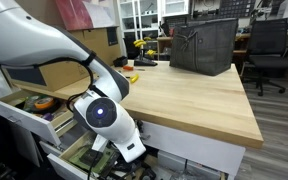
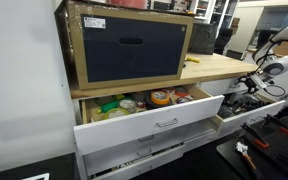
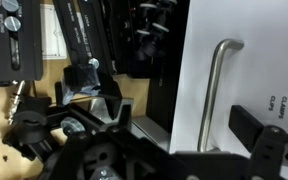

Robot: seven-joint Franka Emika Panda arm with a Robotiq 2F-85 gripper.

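In the wrist view my gripper [image 3: 184, 125] is open. Its two black fingers stand either side of a vertical metal drawer handle [image 3: 214, 85] on a white drawer front [image 3: 189, 60], and they do not grip it. In an exterior view the white arm bends down beside the workbench and the gripper [image 1: 127, 152] is low at the drawers. In an exterior view the arm's end [image 2: 252, 84] is at the right drawer stack.
The wooden benchtop [image 1: 184, 95] carries a dark basket [image 1: 202, 45]. An open top drawer [image 2: 154, 112] holds tape rolls and small items. A dark-fronted box [image 2: 129, 45] sits above it. An open drawer of black tools [image 3: 44, 90] lies beside the handle. An office chair [image 1: 269, 50] stands behind.
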